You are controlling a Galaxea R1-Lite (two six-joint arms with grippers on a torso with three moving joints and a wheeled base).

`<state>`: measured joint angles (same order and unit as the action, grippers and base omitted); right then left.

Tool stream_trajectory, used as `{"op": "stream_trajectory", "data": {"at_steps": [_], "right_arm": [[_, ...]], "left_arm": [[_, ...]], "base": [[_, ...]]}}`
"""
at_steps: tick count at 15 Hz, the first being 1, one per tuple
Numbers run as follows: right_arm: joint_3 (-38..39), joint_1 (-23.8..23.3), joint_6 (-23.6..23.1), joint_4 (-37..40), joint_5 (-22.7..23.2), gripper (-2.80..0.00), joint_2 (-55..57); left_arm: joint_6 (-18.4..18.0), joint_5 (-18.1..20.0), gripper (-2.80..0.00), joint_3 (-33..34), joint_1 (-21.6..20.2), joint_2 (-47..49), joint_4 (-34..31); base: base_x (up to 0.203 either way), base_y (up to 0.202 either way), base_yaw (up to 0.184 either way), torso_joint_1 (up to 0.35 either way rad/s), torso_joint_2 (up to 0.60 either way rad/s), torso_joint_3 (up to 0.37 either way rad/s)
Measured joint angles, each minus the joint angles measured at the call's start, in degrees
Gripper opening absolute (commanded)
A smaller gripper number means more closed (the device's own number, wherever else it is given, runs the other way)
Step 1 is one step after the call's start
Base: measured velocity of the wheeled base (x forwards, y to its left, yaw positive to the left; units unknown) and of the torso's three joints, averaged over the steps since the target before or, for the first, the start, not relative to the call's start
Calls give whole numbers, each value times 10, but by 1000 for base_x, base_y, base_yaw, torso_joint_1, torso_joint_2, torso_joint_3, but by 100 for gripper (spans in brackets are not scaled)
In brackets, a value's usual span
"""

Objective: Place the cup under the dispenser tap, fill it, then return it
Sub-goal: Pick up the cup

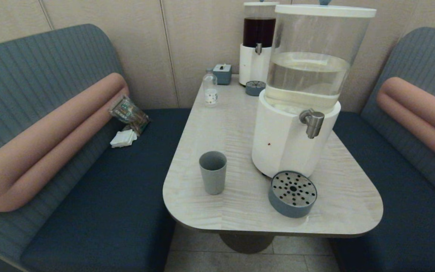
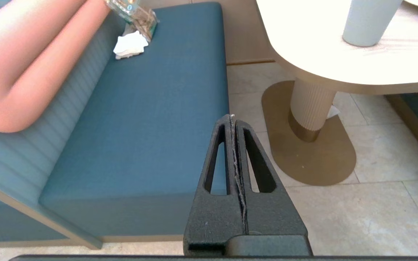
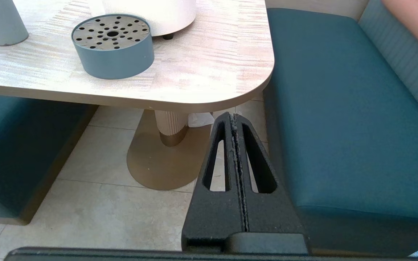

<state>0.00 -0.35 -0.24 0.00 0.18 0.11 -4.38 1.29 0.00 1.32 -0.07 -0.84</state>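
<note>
The grey-blue cup (image 1: pixel 213 172) stands upright and empty on the wooden table (image 1: pixel 217 124), left of the big white-based dispenser (image 1: pixel 300 98). Its steel tap (image 1: pixel 312 121) points down over the round grey drip tray (image 1: pixel 292 193) with the perforated top. The cup's base also shows in the left wrist view (image 2: pixel 368 21) and the right wrist view (image 3: pixel 0 21). My left gripper (image 2: pixel 233 119) hangs shut and empty below table height, beside the left bench. My right gripper (image 3: pixel 233 116) is shut and empty too, low beside the right bench. Neither arm shows in the head view.
A smaller dispenser with dark-red liquid (image 1: pixel 258 41), its own small tray (image 1: pixel 255 88), a clear bottle (image 1: pixel 210 90) and a grey tissue box (image 1: pixel 222 73) stand at the table's far end. A packet (image 1: pixel 128 113) and white napkin (image 1: pixel 123 138) lie on the left bench. The table's pedestal (image 3: pixel 171 127) rises from the tiled floor.
</note>
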Motion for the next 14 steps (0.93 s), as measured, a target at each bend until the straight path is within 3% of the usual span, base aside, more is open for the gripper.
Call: {"op": "stream_trajectory", "data": {"at_steps": [3,8,11,14], "right_arm": [[0,0,0,0,0,-280,0],[0,0,0,0,0,-280,0],[0,0,0,0,0,-280,0],[0,0,0,0,0,-280,0]], "left_arm": [[8,12,-280,-21,0,0,16],[66,98,-280,-199,-1,55,-40],[96,138,-280,-261,18,176,38],[105,203,-280,-276,32,315,178]], "base": [[0,0,0,0,0,0],[0,0,0,0,0,0],[0,0,0,0,0,0],[0,0,0,0,0,0]]}}
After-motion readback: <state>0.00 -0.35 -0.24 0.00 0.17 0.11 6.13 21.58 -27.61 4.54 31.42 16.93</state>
